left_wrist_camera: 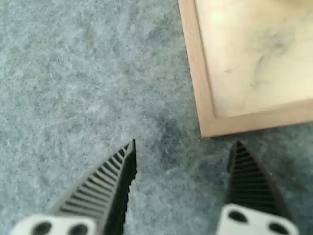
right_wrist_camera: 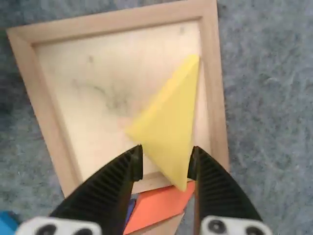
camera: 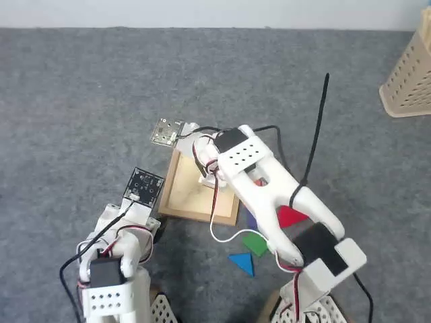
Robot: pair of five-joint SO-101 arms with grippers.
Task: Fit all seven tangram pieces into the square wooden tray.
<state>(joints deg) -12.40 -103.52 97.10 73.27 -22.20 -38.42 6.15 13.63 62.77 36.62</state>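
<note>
The square wooden tray [camera: 199, 216] lies on grey carpet between the two arms. My right gripper [right_wrist_camera: 166, 156] is shut on a yellow triangle [right_wrist_camera: 171, 122], which it holds over the tray [right_wrist_camera: 213, 73] close to one rim. An orange piece [right_wrist_camera: 159, 200] lies under the gripper at the tray's near edge. In the high view the right arm [camera: 249, 161] reaches over the tray and hides its gripper. My left gripper [left_wrist_camera: 183, 152] stands open over bare carpet, just off a corner of the tray [left_wrist_camera: 205, 122]. Red [camera: 291, 215], green [camera: 254, 242] and blue [camera: 242, 262] pieces lie on the carpet right of the tray.
A beige perforated container [camera: 411, 74] stands at the far right edge. A thin black rod [camera: 316, 128] rises beside the right arm. Open carpet stretches left of and behind the tray.
</note>
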